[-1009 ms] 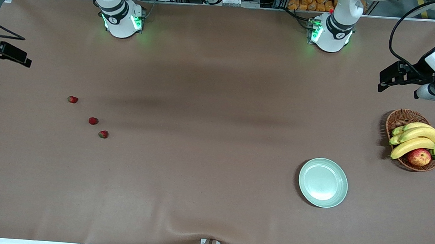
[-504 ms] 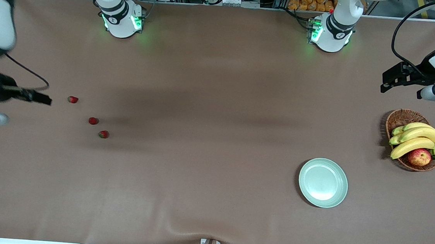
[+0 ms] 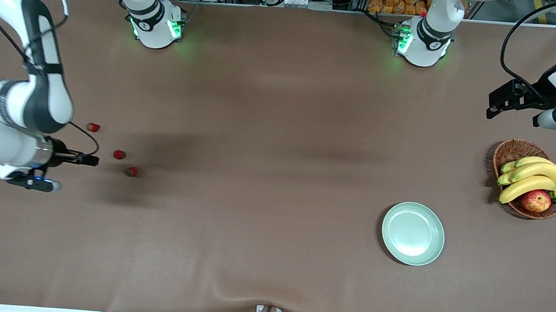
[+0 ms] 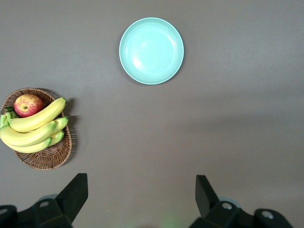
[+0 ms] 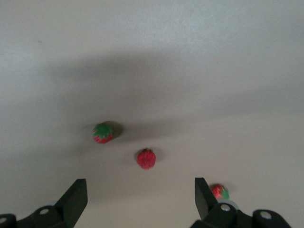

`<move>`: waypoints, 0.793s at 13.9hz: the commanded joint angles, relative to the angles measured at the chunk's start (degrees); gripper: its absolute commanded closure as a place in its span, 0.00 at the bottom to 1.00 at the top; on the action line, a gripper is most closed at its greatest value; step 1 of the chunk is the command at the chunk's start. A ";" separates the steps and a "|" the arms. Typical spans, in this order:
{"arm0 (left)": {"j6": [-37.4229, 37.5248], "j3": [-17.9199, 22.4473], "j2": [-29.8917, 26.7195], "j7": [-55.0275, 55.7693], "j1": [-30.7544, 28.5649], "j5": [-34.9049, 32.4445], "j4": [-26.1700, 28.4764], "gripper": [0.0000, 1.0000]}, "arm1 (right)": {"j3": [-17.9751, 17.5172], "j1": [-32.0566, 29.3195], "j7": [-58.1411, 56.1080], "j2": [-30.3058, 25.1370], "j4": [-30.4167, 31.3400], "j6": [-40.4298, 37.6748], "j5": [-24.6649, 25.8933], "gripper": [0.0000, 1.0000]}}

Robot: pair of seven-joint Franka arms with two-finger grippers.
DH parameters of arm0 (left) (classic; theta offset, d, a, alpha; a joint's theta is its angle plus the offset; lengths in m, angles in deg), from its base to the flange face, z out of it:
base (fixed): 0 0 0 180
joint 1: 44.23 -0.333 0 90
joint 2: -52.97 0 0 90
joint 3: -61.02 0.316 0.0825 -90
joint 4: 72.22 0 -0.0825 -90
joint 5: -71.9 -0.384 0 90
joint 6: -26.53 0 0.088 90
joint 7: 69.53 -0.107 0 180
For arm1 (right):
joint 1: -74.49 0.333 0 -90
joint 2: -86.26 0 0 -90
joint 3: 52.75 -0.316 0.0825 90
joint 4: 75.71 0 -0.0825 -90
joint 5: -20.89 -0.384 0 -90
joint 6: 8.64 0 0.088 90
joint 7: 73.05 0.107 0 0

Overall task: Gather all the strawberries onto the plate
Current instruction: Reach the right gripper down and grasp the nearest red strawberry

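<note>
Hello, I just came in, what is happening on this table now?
The right gripper is open and empty, over the table beside three strawberries at the right arm's end. None of them is on the plate yet, which sits bare toward the left arm's end. The left gripper is open too and waits above the table near a basket of fruit.
</note>
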State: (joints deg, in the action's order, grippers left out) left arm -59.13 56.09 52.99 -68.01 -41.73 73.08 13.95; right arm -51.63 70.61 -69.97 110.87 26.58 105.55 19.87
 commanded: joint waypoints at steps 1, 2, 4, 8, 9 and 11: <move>0.50 -0.16 -0.02 -0.03 -0.12 -1.36 -0.57 0.00 | -0.59 -0.25 0.00 0.60 4.50 4.72 0.67 0.00; 0.50 -0.16 -0.02 -0.03 -0.12 -1.36 -0.57 0.00 | -0.59 -0.08 0.00 2.27 4.50 5.25 0.67 0.00; 0.50 -0.16 -0.02 -0.03 -0.12 -1.36 -0.57 0.00 | -0.59 -0.08 0.00 4.38 4.50 5.17 0.67 0.00; 0.50 -0.16 -0.02 -0.03 -0.12 -1.36 -0.57 0.00 | -0.59 0.36 0.00 6.59 5.65 5.34 0.67 0.00; 0.50 -0.16 -0.02 -0.03 -0.12 -1.27 -0.57 0.00 | -0.59 0.36 0.00 6.68 5.65 5.69 0.67 0.00; 0.50 -0.16 -0.02 -0.03 -0.12 -1.27 -0.57 0.00 | -0.59 0.36 0.00 7.11 5.65 5.96 0.67 0.00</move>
State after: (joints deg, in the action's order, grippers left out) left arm -59.13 56.09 52.99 -68.01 -41.75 73.08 13.95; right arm -51.96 71.10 -69.99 118.29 31.48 110.75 19.87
